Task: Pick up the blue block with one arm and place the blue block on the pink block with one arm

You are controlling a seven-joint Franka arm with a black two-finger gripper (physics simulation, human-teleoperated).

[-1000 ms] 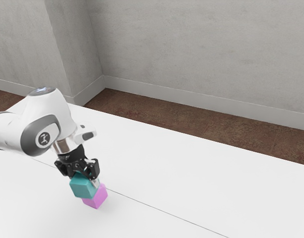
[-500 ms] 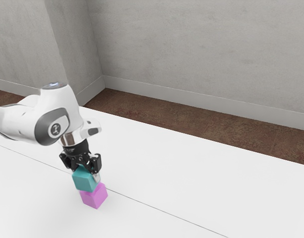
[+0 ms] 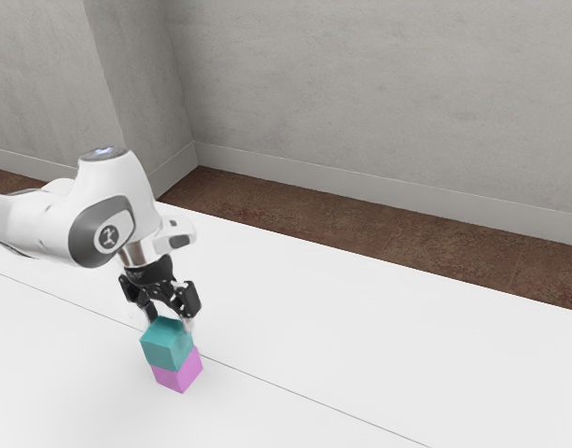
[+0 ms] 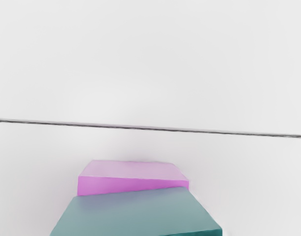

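In the lower left of the exterior view, the blue block [image 3: 164, 343] sat on the pink block [image 3: 179, 375] on the white table [image 3: 360, 355]. The fingers [image 3: 186, 308] were spread just above it, gripping nothing.

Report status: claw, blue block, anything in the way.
Claw open, just above the blue block. Blue block sits on the pink block. Nothing in the way.

The blue block [image 3: 165, 343], teal-tinted, sits off-centre atop the pink block [image 3: 178, 371]; both upright.
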